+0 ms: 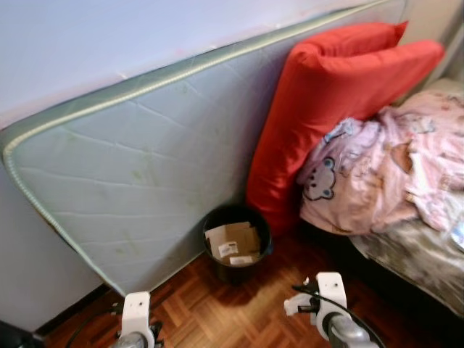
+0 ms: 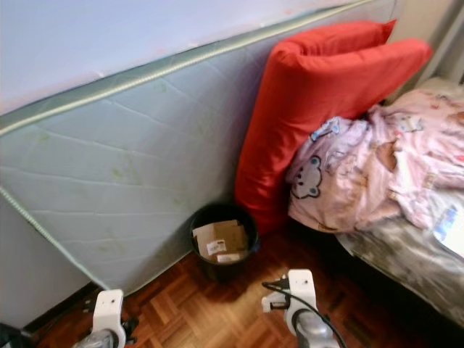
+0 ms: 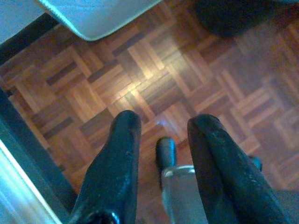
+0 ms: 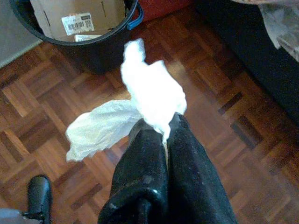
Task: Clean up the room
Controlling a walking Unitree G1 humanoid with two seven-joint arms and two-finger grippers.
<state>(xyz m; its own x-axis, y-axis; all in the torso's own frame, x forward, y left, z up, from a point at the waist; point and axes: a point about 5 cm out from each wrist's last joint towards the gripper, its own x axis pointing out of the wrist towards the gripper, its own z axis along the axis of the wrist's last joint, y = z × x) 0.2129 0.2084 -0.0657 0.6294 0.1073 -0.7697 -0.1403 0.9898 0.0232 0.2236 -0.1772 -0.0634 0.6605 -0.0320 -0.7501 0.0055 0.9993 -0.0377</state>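
Note:
My right gripper [image 4: 161, 128] is shut on a crumpled white tissue [image 4: 140, 100], which hangs over the parquet floor a short way from a black waste bin [image 1: 235, 246]. The bin holds flattened cardboard with a barcode label [image 4: 77, 21] and stands against a leaning mattress. My left gripper [image 3: 161, 126] is open over bare parquet with nothing between its fingers. In the head views both wrists show at the lower edge, the right one [image 1: 326, 297] in front of the bin.
A grey quilted mattress [image 1: 145, 174] leans on the wall at left. A large red cushion [image 1: 326, 94] stands behind the bin. A bed with a pink printed blanket [image 1: 391, 167] fills the right side. Parquet floor [image 1: 239, 312] lies between them.

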